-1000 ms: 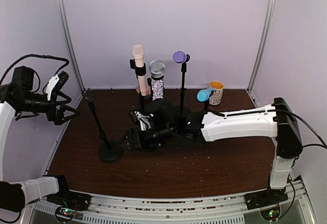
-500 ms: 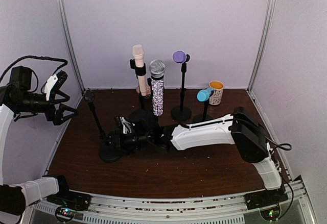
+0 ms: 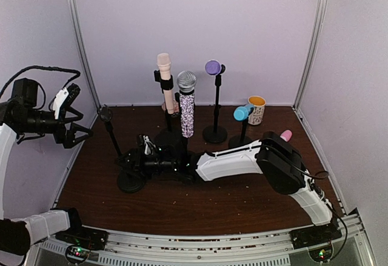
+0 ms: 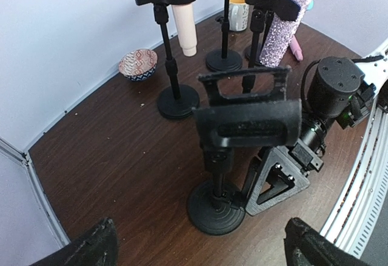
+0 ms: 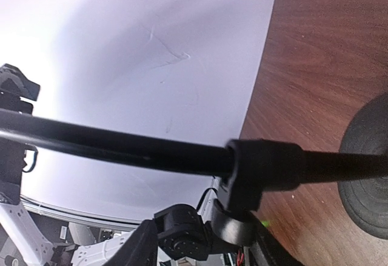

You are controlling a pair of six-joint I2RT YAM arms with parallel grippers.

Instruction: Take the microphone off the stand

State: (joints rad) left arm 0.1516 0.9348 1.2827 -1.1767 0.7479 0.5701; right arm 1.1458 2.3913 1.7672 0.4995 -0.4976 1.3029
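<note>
On the brown table, your right arm reaches low across to the left. Its right gripper is spread, one finger either side of the knob on the pole of the near-left stand, just above the round base. Your left gripper hangs raised at the left edge, fingers wide apart. The glitter microphone stands upright in its own clip, behind the right arm's wrist.

White-shelled arms — black joints, looping black cables.
</note>
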